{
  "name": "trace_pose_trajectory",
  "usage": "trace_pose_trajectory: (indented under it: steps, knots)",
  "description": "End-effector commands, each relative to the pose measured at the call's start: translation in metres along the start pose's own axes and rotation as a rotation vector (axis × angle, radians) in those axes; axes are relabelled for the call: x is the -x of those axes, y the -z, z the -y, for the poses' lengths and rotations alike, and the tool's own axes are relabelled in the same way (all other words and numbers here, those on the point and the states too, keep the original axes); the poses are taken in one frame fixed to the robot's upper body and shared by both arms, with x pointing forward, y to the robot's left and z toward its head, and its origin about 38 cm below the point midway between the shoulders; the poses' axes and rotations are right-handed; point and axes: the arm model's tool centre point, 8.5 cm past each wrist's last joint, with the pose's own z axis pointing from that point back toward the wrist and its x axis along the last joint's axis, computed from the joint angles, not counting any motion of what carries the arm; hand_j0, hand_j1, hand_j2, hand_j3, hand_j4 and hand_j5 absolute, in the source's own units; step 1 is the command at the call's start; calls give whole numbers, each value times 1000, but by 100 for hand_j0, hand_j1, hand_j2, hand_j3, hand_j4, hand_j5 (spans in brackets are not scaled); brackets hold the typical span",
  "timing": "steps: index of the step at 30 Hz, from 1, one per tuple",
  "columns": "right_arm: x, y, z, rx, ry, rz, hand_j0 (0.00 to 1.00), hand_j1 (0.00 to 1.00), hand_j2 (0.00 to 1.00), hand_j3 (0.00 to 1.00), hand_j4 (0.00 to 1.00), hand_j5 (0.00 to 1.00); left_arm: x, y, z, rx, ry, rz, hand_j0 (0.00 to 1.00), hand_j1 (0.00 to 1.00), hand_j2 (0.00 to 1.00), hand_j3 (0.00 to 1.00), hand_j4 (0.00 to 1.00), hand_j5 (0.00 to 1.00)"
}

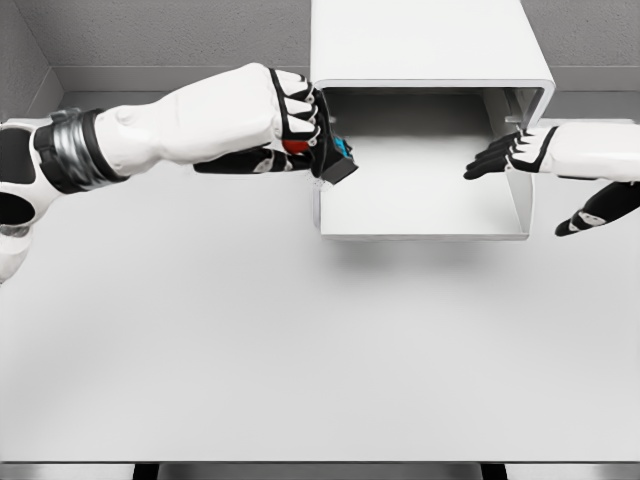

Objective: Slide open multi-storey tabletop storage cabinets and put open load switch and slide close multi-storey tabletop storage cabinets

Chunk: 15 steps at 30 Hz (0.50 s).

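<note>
A white cabinet (pixel 430 45) stands at the back of a pale counter (pixel 300 350), and its drawer (pixel 420 232) is slid out toward the robot, showing a bare white floor between low walls. The left arm comes in from the left edge, its dark wrist cuff near that edge, and reaches across to the drawer's left wall. The left hand (pixel 290 125) has its fingers (pixel 300 105) curled around the switch (pixel 335 160), a small block with a black body, a blue part on top and a red part on the side toward the palm. The switch sits right at the top of the drawer's left wall, tilted, its black lower corner hanging just inside the drawer; whether it touches the wall cannot be told. The right arm comes in from the right edge, and the right hand (pixel 515 155) lies at the drawer's right wall, near the cabinet's front. Its black fingers (pixel 490 160) are spread and loose, pointing left over the drawer's inside, gripping nothing, while the thumb hangs lower, outside the right wall and above the counter. The two hands are well apart, with the open drawer between them.
</note>
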Motion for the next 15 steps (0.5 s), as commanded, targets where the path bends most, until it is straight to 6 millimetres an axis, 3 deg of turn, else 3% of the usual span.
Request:
trace_pose_trajectory:
  steps: [1, 7, 15]
  knots:
    - [2, -6, -2, -4, 6, -21, 100, 100, 100, 100, 100, 100, -3, 11, 8, 8, -17, 22, 32, 32, 32, 32, 32, 32]
    - [6, -36, 6, 5, -9, -101, 100, 100, 100, 100, 100, 100, 3, 29, 19, 31, -14, 18, 33, 33, 33, 33, 33, 33]
    - [8, -30, 3, -20, -37, -108, 100, 100, 100, 100, 100, 100, 14, 57, 41, 54, -30, 2, 34, 34, 34, 34, 34, 34]
